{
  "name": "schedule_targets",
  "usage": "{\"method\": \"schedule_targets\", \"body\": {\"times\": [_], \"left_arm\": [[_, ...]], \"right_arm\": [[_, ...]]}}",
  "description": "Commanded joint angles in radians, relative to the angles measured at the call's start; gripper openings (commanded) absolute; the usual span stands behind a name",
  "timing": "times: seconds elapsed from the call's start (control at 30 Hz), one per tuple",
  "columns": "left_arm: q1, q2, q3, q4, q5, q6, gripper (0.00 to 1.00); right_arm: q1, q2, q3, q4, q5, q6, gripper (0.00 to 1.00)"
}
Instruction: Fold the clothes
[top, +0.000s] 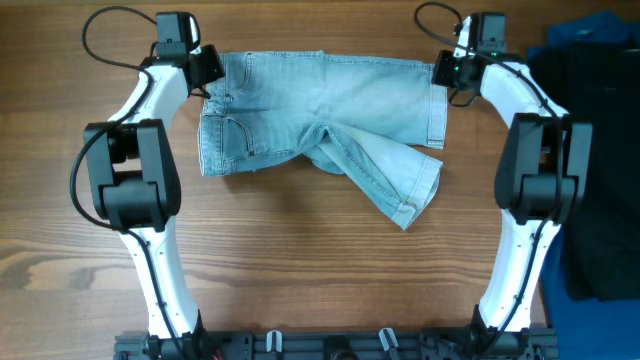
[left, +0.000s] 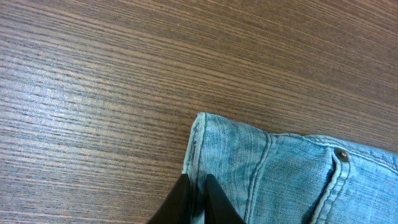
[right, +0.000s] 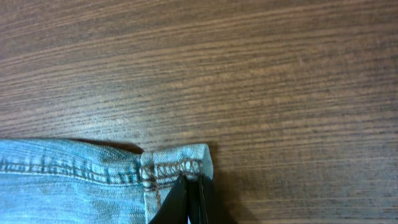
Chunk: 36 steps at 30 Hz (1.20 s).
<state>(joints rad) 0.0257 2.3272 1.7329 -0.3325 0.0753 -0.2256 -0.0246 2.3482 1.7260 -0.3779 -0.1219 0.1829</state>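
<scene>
Our pair of light blue, faded denim shorts (top: 330, 105) lies spread across the far middle of the brown wood-grain table (top: 300, 270). The waistband is to the left, with one leg straight out to the right and the other angled toward the near edge. Our left gripper (top: 210, 68) pinches the far waistband corner between its black fingers. Our right gripper (top: 447, 72) is clamped on the far hem corner of the straight leg. A black garment (top: 600, 200) and a dark blue cloth (top: 590, 30) sit at the right edge.

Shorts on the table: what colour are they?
The shorts are faded light blue denim with slightly darker seams. The overhead view shows them best.
</scene>
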Motion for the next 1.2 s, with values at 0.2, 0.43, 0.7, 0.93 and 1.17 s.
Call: {"method": "schedule_targets", "body": {"times": [0.2, 0.43, 0.7, 0.93, 1.17], "left_arm": [[0.002, 0.016, 0.000, 0.024, -0.005, 0.001, 0.07], [0.004, 0.016, 0.000, 0.120, -0.006, 0.002, 0.07], [0.037, -0.213, 0.132, -0.154, -0.006, 0.013, 0.74], [0.058, -0.470, 0.133, -0.847, 0.126, -0.061, 0.82], [-0.022, -0.457, 0.018, -1.070, 0.167, -0.070, 0.75]], "right_arm": [[0.033, 0.051, -0.051, 0.262, 0.108, 0.005, 0.04], [0.021, 0.051, -0.027, 0.370, 0.154, 0.037, 0.04], [-0.022, -0.150, 0.173, -0.095, 0.091, 0.064, 1.00], [-0.027, -0.344, 0.167, -0.909, -0.109, 0.087, 1.00], [0.037, -0.410, -0.087, -1.029, -0.198, 0.082, 1.00]]}}
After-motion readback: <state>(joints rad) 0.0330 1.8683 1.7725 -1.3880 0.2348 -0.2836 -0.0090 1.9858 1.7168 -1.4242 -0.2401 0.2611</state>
